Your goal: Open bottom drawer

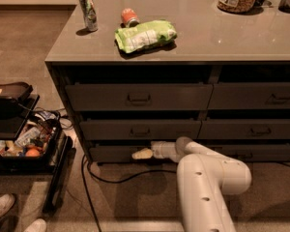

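Bottom drawer [111, 153]: lowest of the cabinet's left stack, front flush, not yet drawn out.
Tool [142, 153]: at the drawer front's centre, covering the handle; arm enters from 4 o'clock. Open or closed: cannot tell.
Handling note: confirm a firm hold on the handle, then pull straight and level toward 6 o'clock, clear of the floor cable [111, 178].
Middle drawer [106, 129]: directly at 12 o'clock, leave untouched.
Tabletop [222, 37]: green snack bag [145, 35], upright can [88, 11].
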`<move>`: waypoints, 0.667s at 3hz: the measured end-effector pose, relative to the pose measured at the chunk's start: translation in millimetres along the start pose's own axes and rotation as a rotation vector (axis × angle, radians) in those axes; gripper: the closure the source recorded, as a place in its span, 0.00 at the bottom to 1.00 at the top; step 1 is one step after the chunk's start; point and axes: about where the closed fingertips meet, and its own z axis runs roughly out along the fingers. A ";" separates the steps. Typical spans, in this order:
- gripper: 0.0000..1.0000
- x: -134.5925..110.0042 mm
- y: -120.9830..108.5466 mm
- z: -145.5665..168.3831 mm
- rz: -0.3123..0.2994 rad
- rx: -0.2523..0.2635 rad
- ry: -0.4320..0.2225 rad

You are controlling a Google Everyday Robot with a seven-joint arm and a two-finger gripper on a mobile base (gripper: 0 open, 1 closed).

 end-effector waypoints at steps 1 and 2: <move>0.00 -2.3 -22.4 9.2 0.062 -0.019 -0.006; 0.00 -2.3 -22.4 9.3 0.062 -0.019 -0.006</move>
